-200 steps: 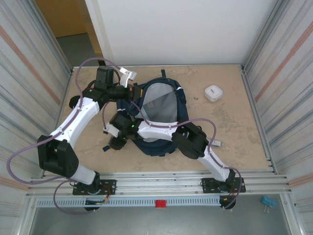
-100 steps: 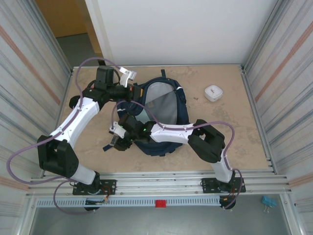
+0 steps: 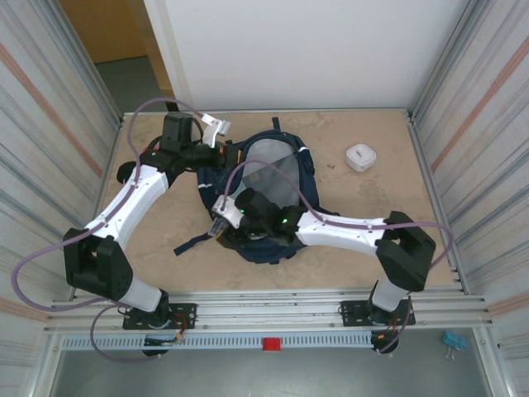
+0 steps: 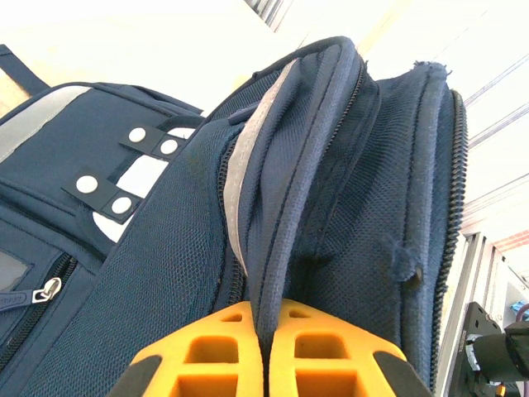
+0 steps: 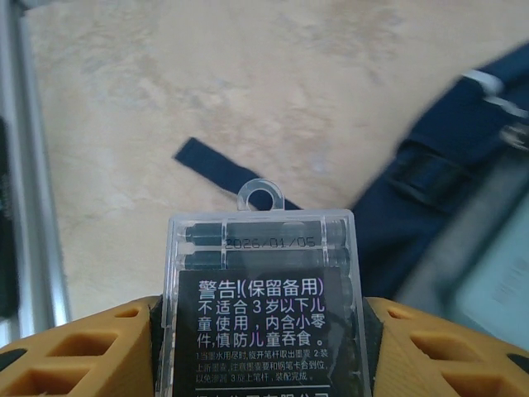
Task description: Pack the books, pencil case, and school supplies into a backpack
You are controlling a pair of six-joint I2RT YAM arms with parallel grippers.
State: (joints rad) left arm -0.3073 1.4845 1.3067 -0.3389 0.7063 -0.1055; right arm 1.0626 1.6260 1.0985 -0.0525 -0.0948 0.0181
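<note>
- Pinching the bag rim: left gripper has its jaws closed tight on a fold of navy fabric at the open edge of the backpack. Only cloth sits between the orange fingers.
- From the top camera, that grip is at the backpack's far-left corner, with the edge lifted off the table.
- The backpack lies mid-table with the main compartment open upward and grey lining showing. White patches and a front-pocket zip are visible from the left wrist.
- Right gripper is clamped on a clear plastic box, jaws part-way apart with a finger on each side of it.
- The box has a hang tab on top, dark sticks inside and a black label with Chinese print.
- From the top camera, the right gripper is over the backpack's near-left edge, with the box above the table just beside the bag.
- A dark strap lies flat on the table past the box.
- A small white item sits well apart, to the far right.
</note>
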